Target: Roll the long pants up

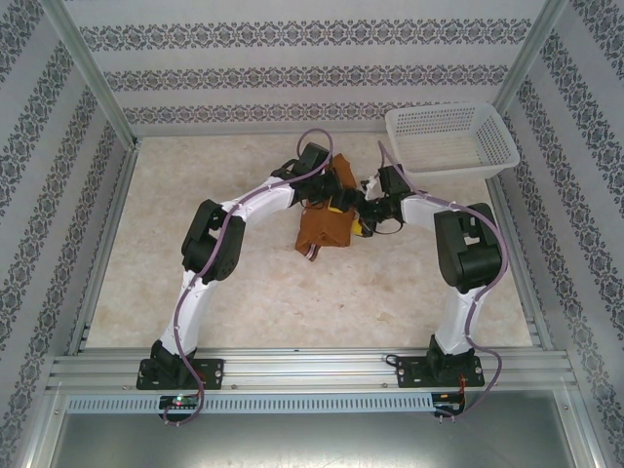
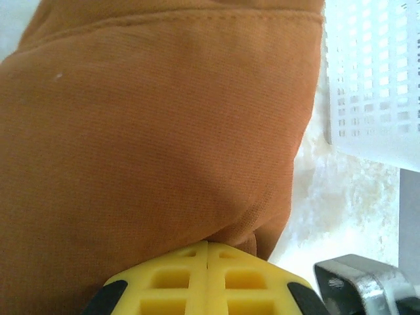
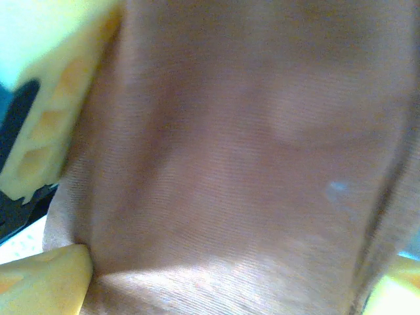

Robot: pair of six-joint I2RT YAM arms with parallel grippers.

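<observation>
The long pants [image 1: 325, 226] lie as a compact rust-brown bundle at the middle of the table, a pale striped edge showing at its near end. My left gripper [image 1: 338, 202] comes down on the bundle's far right part. In the left wrist view its yellow fingertips [image 2: 208, 246] are shut together and press against the cloth [image 2: 144, 131]. My right gripper [image 1: 363, 222] meets the bundle from the right. Its yellow fingers [image 3: 39, 282] stand wide apart, and brown cloth [image 3: 230, 164] spans the whole gap between them [image 3: 220, 289].
A white mesh basket [image 1: 450, 138] stands at the back right, close beside the pants in the left wrist view [image 2: 371, 72]. Metal frame rails border the pale tabletop [image 1: 195, 292]. Both arms crowd together over the bundle.
</observation>
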